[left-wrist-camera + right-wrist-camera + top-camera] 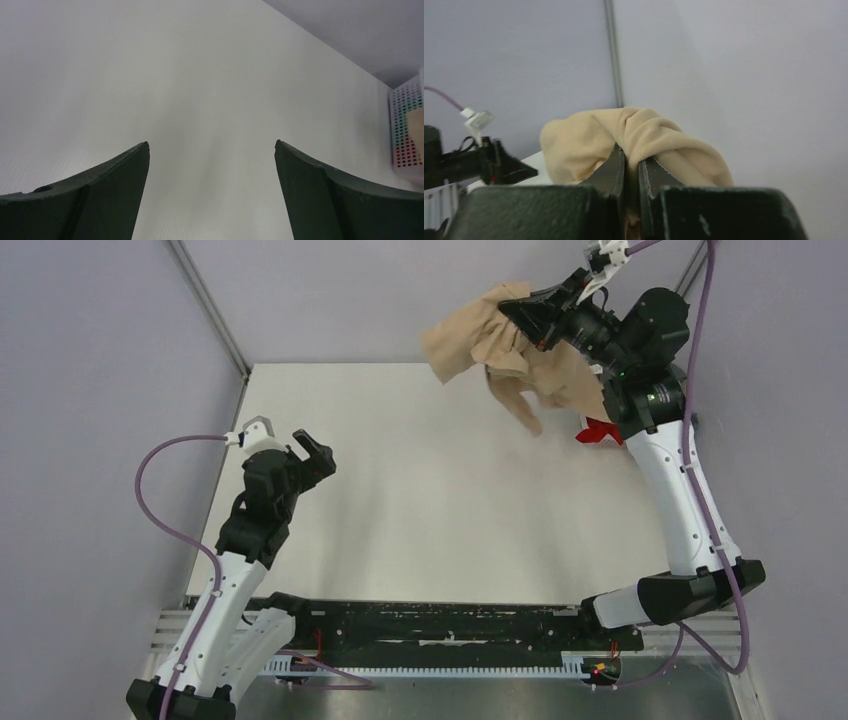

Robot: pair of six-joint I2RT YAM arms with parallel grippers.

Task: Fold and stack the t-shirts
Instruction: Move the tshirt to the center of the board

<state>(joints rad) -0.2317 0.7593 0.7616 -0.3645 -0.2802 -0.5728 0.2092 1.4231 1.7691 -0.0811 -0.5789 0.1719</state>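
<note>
**Condition.** The right gripper (512,312) is clamped on a bunched fold of the tan shirt (470,340), its jaws pressed nearly together with cloth squeezed between them. The shirt hangs crumpled in the air above the far right corner of the counter (430,510), with one tail dangling toward the surface. The left gripper (318,455) hovers near the left edge, jaws spread wide and holding nothing. A red shirt (600,432) shows at the right edge, mostly hidden behind the right arm. The left wrist view shows a white basket (406,130) on that same side.

**Risks.**
- The grip takes a wad, not a hem or shoulder, so the shirt will probably land in a heap and leave no clean line to fold.
- A narrow pinch of soft cloth may slip under the shirt's own weight.
- The dangling tail could snag the basket or drag the red shirt along.
- The left gripper is well apart from the shirt, so no second hold is ready to spread it.
</note>
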